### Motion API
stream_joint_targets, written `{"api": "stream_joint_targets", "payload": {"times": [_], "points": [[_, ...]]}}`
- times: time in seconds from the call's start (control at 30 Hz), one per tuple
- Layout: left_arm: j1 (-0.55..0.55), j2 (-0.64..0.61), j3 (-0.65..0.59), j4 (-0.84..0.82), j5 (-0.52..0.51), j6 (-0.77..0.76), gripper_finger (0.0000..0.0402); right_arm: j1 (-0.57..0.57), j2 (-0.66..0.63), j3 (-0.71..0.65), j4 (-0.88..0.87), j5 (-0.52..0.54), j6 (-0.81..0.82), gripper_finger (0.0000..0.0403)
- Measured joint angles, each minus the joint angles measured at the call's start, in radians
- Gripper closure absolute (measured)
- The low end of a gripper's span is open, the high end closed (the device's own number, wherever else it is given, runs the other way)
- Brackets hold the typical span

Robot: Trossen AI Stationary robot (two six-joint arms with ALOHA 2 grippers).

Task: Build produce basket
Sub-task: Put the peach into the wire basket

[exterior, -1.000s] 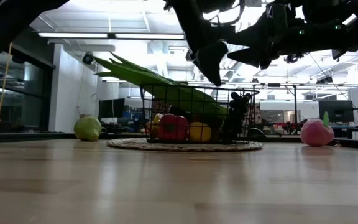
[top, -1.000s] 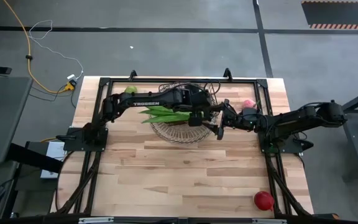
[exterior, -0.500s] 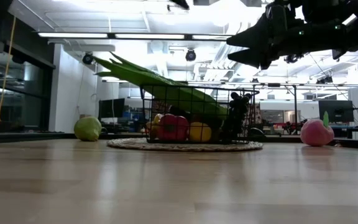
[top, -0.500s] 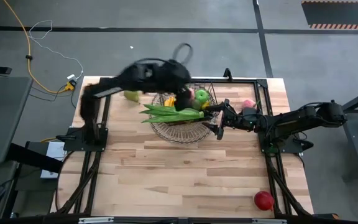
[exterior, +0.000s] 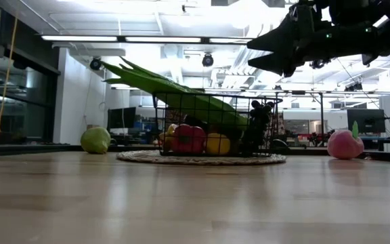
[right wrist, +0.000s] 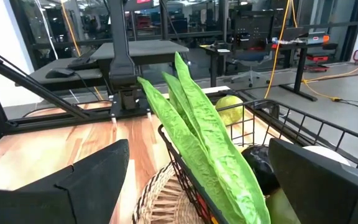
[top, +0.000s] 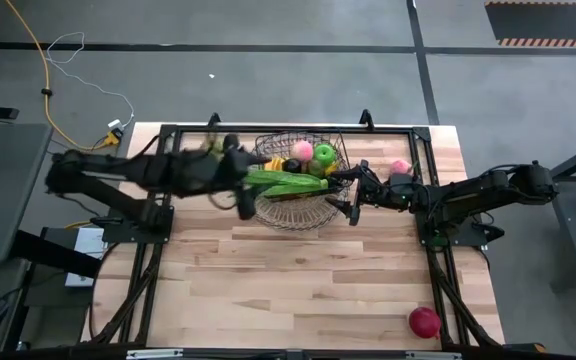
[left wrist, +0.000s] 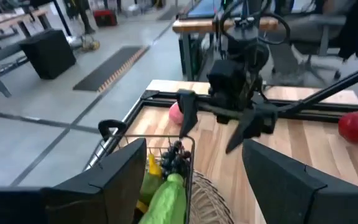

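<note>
The basket [top: 298, 182] stands at the table's far middle with produce in it. Long green pods [top: 290, 183] lie across it and stick out over its left rim [exterior: 156, 96]. A pink piece [top: 302, 150], a green apple [top: 324, 155], a banana [top: 273, 163] and dark grapes [left wrist: 176, 158] lie inside. My left gripper [top: 247, 193] hangs open in the air just left of the basket, holding nothing. My right gripper [top: 353, 195] stands open at the basket's right side, level and raised, also with nothing in it [right wrist: 199, 146].
A green fruit [exterior: 95, 139] lies on the table left of the basket. A pink peach-like piece [top: 400, 167] lies to its right, by my right arm. A red apple [top: 424, 321] sits near the front right corner. Bare wood fills the near half.
My left gripper has risen from over the basket and drawn back toward the table's left edge, tipping up from pointing down to nearly level. It has stayed open. The produce it covered now shows in the basket. The pods and the basket have not moved.
</note>
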State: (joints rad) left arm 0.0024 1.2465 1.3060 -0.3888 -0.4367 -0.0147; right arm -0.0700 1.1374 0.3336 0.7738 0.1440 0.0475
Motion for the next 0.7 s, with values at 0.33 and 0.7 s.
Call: {"api": "stream_joint_targets", "payload": {"times": [0.33,0.7], "points": [[-0.009,-0.394,-0.715,0.594,0.087,-0.035,0.0147,0.0,0.0,0.0,0.002,-0.004,0.0,0.0029],[-0.009,-0.496,-1.037,0.958,0.158,-0.035,0.0147,0.0,0.0,0.0,0.017,-0.003,0.004,0.0029]]}}
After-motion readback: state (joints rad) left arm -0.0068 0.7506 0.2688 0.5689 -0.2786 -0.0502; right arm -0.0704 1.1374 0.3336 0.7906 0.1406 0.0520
